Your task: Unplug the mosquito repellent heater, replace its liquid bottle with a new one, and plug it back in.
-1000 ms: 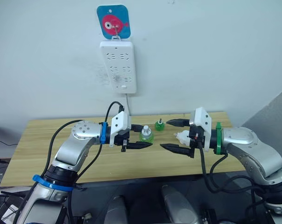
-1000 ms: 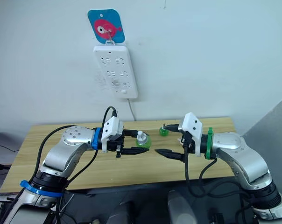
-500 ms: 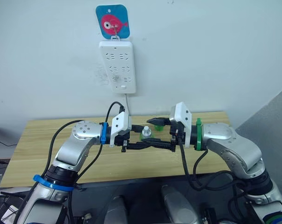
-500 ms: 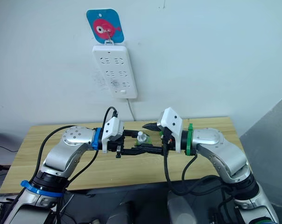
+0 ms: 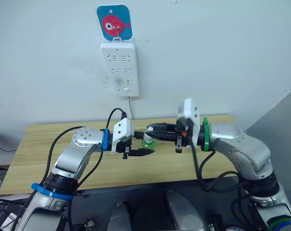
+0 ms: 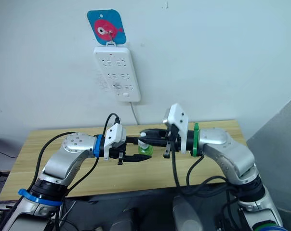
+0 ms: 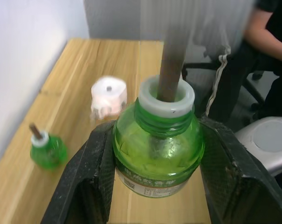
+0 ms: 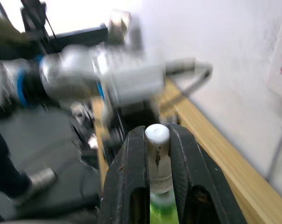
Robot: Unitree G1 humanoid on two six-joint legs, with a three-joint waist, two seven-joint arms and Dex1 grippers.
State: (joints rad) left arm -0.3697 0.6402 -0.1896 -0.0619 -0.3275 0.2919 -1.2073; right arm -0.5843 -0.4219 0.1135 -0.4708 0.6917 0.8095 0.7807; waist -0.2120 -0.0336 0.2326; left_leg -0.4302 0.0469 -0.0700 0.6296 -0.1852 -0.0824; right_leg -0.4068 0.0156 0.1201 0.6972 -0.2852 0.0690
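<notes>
My left gripper (image 5: 144, 143) is shut on the body of the new green bottle (image 7: 155, 158) and holds it above the table. Its white neck collar and dark wick (image 7: 171, 70) show in the left wrist view. My right gripper (image 5: 151, 129) reaches in from the right, shut on the bottle's whitish cap (image 8: 158, 136), with green plastic (image 8: 162, 209) just below the cap. The white mosquito repellent heater (image 7: 108, 95) and the old liquid bottle (image 7: 47, 150) with its wick stand apart on the table near the wall.
A white power strip (image 5: 119, 68) hangs on the wall from a blue fish hook (image 5: 114, 22), its cable dropping behind the wooden table (image 5: 44, 144). A seated person (image 7: 271, 28) is beyond the table's end.
My right gripper has swung left from its open stance over the table to the held bottle and shut on its cap. The left gripper has kept its grip.
</notes>
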